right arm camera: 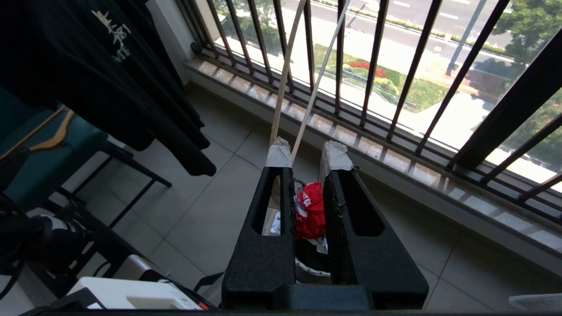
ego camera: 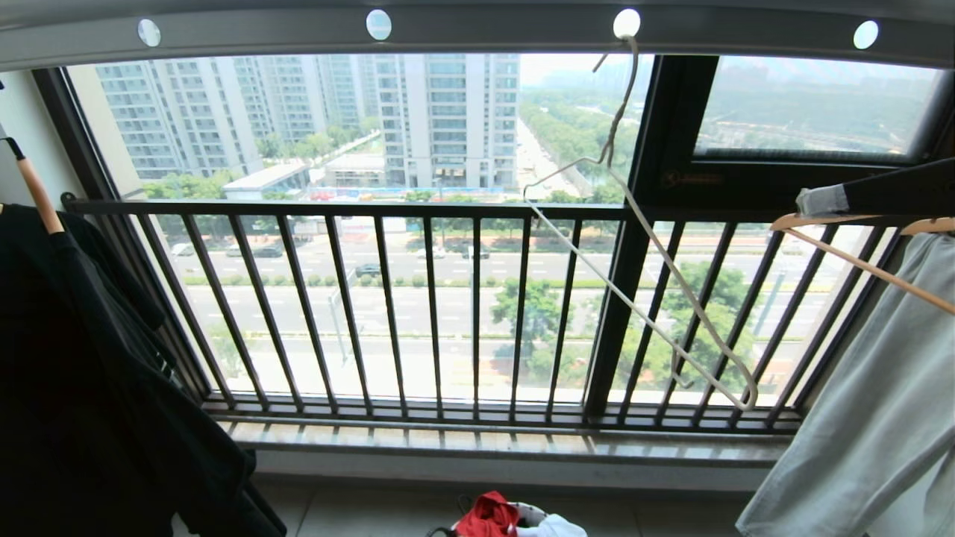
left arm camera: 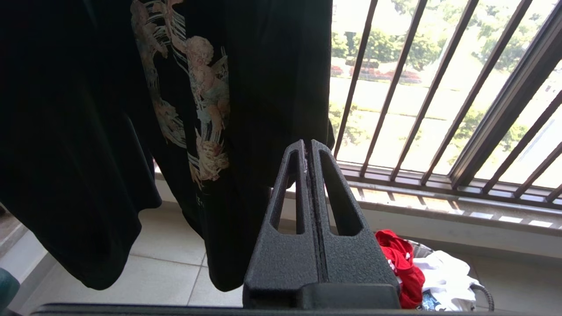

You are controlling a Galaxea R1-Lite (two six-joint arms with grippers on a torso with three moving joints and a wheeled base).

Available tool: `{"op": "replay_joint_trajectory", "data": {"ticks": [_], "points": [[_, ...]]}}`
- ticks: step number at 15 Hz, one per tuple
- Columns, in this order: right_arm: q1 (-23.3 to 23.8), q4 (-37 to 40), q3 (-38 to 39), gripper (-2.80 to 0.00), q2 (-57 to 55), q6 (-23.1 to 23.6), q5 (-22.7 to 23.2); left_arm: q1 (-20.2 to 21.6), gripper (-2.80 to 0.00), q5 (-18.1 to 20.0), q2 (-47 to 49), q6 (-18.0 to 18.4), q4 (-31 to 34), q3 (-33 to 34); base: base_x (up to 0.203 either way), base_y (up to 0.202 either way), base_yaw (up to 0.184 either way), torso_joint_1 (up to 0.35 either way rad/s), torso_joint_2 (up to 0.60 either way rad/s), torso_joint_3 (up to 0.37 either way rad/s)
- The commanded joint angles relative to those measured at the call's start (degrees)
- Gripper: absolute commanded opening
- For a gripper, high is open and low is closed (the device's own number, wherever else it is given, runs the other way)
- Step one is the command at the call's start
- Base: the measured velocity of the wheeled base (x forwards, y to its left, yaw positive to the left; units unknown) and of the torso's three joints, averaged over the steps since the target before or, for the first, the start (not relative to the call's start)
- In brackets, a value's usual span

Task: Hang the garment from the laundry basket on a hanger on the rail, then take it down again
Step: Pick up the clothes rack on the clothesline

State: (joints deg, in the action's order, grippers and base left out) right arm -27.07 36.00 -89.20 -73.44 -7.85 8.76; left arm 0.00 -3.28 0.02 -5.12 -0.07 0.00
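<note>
1. The red garment [ego camera: 489, 514] is soft and crumpled. It sits in a bunch in the laundry basket [ego camera: 531, 512] at the bottom middle of the head view, on the pale tiled floor [ego camera: 358, 514].
2. The basket is small and round, with a thin tube rim. Some white cloth [ego camera: 553, 527] lies in it too, touching the red one.
3. The hanger [ego camera: 656, 253] is thin and cream-white, like bent wire. Its long hook goes into a round hole of the rail [ego camera: 477, 30] at the top right of the middle, and it hangs tilted, with nothing on it.
4. The rail is a long grey bar across the top of the head view, with a row of pale round holes.
5. The left tool [left arm camera: 308, 147] is rough black plastic, shaped like two tall wedges. Its two fingers are pressed flat together and hold nothing.
6. The right tool [right arm camera: 307, 153] has the same black wedge fingers, with pale tape [right arm camera: 336, 156] wrapped on the tips. There is a small gap between them (nothing is in it). It points mostly sideways, and the hanger's two thin rods show beyond its tips.
7. A black T-shirt [ego camera: 82, 373] with a printed picture hangs at the left.
8. A pale grey cloth [ego camera: 873, 418] hangs on a tan wooden hanger [ego camera: 858, 257] at the right.
9. Straight black window bars [ego camera: 433, 306] stand behind.
</note>
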Motion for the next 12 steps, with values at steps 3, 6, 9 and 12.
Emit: {"op": "replay_joint_trajectory", "data": {"ticks": [3, 6, 9, 12], "points": [[-9.13, 1.38, -4.70, 0.00, -7.12, -0.06, -10.63, 0.00, -2.80, -0.06, 0.06, -0.07, -0.01, 0.00, 0.000, 0.000, 0.000, 0.000, 0.00, 0.000], [-12.61, 1.44, -7.26, 0.00, -10.69, 0.13, -16.35, 0.00, -2.80, -0.06, -0.02, -0.07, -0.01, 0.00, 0.000, 0.000, 0.000, 0.000, 0.00, 0.000], [-13.00, 1.33, -8.71, 0.00, -13.31, 1.11, -18.97, 0.00, -2.80, -0.06, -0.02, -0.07, -0.01, 0.00, 0.000, 0.000, 0.000, 0.000, 0.00, 0.000], [-13.09, 1.00, -9.34, 0.00, -16.29, 1.84, -20.38, 0.00, -2.80, -0.06, 0.05, -0.07, -0.01, 0.00, 0.000, 0.000, 0.000, 0.000, 0.00, 0.000]]}}
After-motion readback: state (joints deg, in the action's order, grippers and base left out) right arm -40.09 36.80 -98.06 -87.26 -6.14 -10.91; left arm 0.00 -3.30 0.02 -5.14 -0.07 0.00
